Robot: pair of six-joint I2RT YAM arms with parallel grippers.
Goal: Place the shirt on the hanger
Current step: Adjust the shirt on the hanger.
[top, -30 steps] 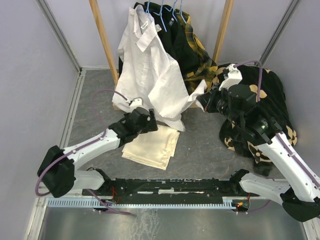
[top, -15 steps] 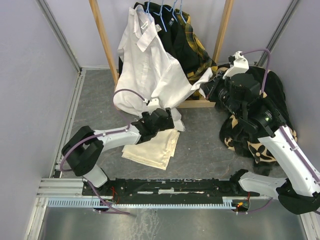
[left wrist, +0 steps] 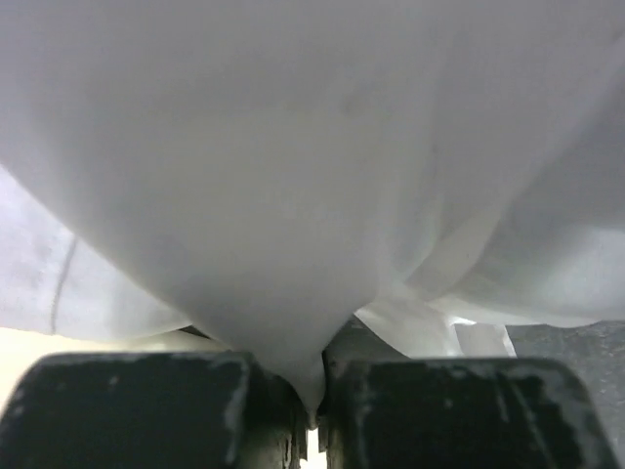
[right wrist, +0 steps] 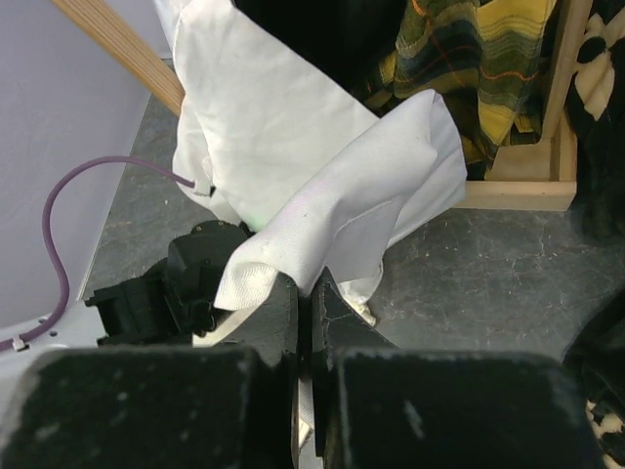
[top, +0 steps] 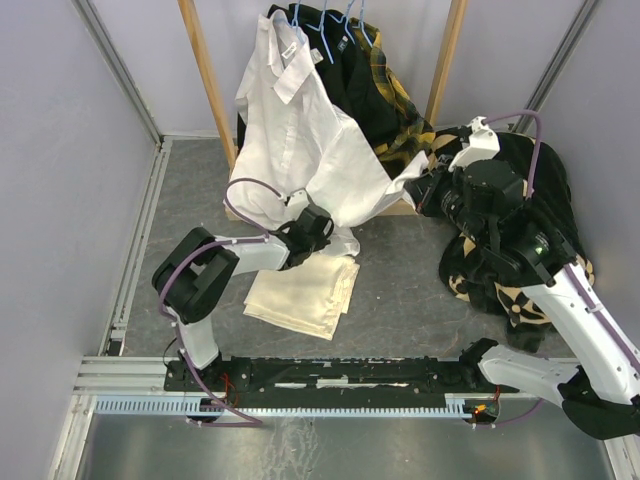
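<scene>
Left gripper [left wrist: 312, 379] has clamped the shirt [top: 300, 140]; collar label [top: 288, 46] unreadable.

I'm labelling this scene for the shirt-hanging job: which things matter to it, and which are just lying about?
Job: white shirt, light-blue wire hanger, left pincer and right pincer, both shut on the shirt.
Lying about: cream folded cloth, wooden rack, hung black and plaid clothes, black patterned garment.

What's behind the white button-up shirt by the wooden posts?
Behind the white button-up shirt hang black garments and a yellow-green plaid garment, on light-blue wire hangers. The shirt covers their left sides, and whether a hanger sits inside it cannot be seen.
</scene>
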